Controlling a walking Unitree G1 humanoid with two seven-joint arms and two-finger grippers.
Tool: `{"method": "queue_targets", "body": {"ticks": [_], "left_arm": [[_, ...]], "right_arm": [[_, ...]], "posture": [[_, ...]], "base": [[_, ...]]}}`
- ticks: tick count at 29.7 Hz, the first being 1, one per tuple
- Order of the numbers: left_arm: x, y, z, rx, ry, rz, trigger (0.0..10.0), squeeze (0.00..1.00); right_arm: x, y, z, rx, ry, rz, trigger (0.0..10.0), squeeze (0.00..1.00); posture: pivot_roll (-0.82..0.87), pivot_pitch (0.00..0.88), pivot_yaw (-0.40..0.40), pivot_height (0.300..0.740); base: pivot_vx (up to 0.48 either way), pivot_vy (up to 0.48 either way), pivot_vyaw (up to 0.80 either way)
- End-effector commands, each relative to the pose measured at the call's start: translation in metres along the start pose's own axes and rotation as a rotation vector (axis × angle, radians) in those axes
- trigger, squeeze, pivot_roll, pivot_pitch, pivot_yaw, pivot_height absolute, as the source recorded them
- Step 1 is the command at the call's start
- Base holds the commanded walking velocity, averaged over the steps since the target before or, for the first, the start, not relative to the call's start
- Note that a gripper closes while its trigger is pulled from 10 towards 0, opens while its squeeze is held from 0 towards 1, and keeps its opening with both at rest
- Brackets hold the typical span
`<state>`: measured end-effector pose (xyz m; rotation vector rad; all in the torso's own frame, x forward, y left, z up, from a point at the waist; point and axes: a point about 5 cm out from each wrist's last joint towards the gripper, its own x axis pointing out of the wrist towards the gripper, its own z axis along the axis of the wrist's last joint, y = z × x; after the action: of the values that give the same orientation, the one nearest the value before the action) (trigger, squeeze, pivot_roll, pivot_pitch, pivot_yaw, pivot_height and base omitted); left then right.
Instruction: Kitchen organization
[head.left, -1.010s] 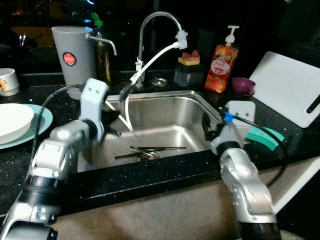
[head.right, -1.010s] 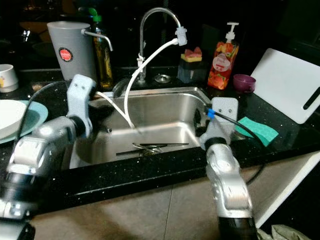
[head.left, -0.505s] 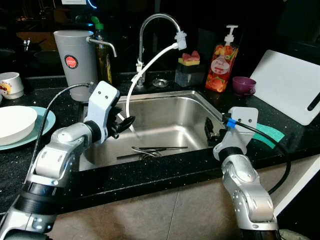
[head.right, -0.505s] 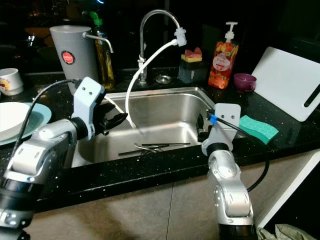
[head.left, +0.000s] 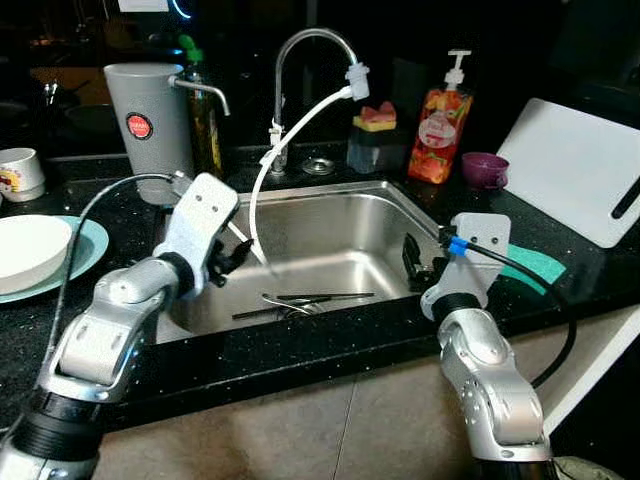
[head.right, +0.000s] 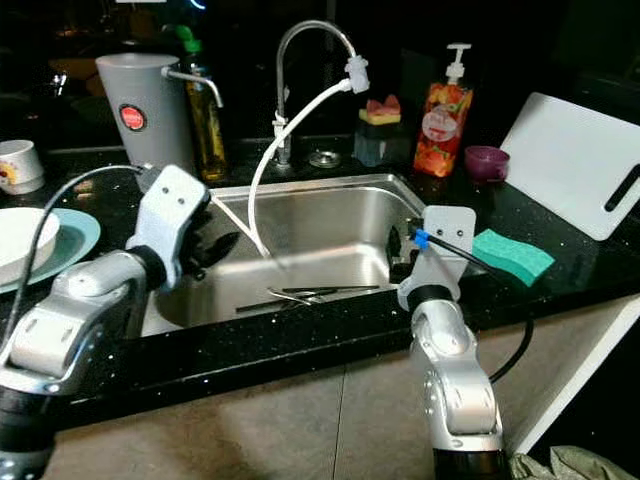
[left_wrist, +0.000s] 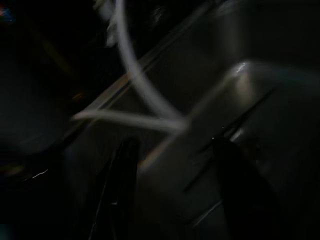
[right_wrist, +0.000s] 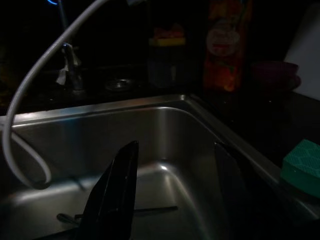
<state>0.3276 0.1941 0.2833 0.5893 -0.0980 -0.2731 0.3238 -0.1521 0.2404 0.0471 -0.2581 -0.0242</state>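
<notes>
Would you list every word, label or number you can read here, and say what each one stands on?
None can be read.
Grey container: round red label, its print too small to read.
Orange soap bottle: label blurred, no words legible.
White cup: coloured mark, too small to read.
Dark bottle with green cap: no print can be made out.

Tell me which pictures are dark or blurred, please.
Left wrist view: very dark and smeared, the white hose a blur. Right wrist view: dark but sharp, the sink rim catching light. Eye views: bright foreground, black background, glare on the sink wall.
</notes>
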Motion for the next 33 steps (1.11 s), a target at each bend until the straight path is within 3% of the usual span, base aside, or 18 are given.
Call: {"method": "queue_targets", "body": {"ticks": [1,3,6,8,10,18,27,33], "left_arm": [[-0.008,0.014,-0.010,0.091,0.075,0.046,10.0,0.00],[-0.008,0.014,-0.010,0.091,0.075,0.046,10.0,0.00],[-0.020,0.045,-0.028,0.116,0.218,0.171,10.0,0.00],[-0.024,0.051,-0.033,0.113,0.258,0.200,10.0,0.00],[-0.035,0.067,-0.051,0.139,0.368,0.260,10.0,0.00],[-0.058,0.097,-0.078,0.173,0.496,0.359,10.0,0.00],[-0.058,0.104,-0.078,0.181,0.491,0.367,10.0,0.00],[-0.054,0.106,-0.094,0.122,0.523,0.355,10.0,0.00]], "right_arm": [[-0.002,-0.001,0.000,0.008,-0.001,-0.002,10.0,0.00],[-0.002,-0.001,0.000,0.008,-0.001,-0.002,10.0,0.00],[-0.001,0.000,0.000,0.011,0.000,0.000,10.0,0.00],[-0.001,0.001,0.000,0.011,0.000,0.001,10.0,0.00],[-0.001,0.001,0.000,0.011,0.002,0.006,10.0,0.00],[0.001,0.002,-0.001,0.011,0.002,0.012,10.0,0.00],[0.003,0.004,0.000,0.011,-0.002,0.022,10.0,0.00],[0.004,0.004,0.001,0.012,-0.007,0.018,10.0,0.00]], "posture": [[0.13,0.110,-0.018,0.740],[0.13,0.110,-0.018,0.740],[0.14,0.114,-0.020,0.740],[0.14,0.114,-0.020,0.740],[0.15,0.114,-0.022,0.740],[0.15,0.111,-0.020,0.740],[0.15,0.098,-0.027,0.740],[0.15,0.088,-0.022,0.740]], "base": [[0.000,0.000,0.00],[0.000,0.000,0.00],[0.000,0.000,0.00],[0.000,0.000,0.00],[0.000,0.000,0.00],[0.000,0.000,0.00],[0.000,0.000,0.00],[0.000,0.000,0.00]]}}
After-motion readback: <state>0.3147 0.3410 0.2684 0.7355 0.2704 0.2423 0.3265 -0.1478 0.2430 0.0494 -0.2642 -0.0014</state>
